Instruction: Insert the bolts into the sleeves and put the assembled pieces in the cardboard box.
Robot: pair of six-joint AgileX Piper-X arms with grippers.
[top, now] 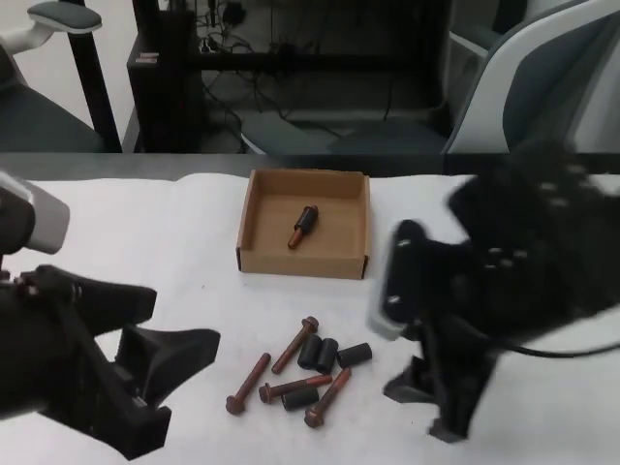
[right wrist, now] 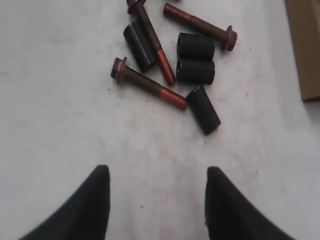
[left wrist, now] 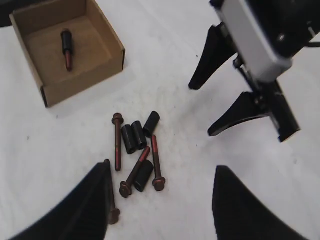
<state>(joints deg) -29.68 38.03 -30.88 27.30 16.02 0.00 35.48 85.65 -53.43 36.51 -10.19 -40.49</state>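
Observation:
Several reddish bolts (top: 294, 345) and short black sleeves (top: 354, 355) lie loose in a heap on the white bench, in front of the cardboard box (top: 302, 262). One assembled piece (top: 302, 226), a bolt in a sleeve, lies inside the box. My left gripper (top: 194, 380) hovers open to the left of the heap, holding nothing; in its wrist view the bolts (left wrist: 117, 142) and sleeves (left wrist: 134, 137) lie just ahead of it (left wrist: 162, 210). My right gripper (top: 415, 415) stands open right of the heap; the nearest sleeve (right wrist: 203, 109) lies ahead of it (right wrist: 155, 210).
The white cloth covers the bench around the heap. Office chairs and a dark desk frame stand beyond the far edge. The left wrist view also shows the box (left wrist: 85, 75) with the assembled piece (left wrist: 66, 47). A box corner (right wrist: 304, 50) shows in the right wrist view.

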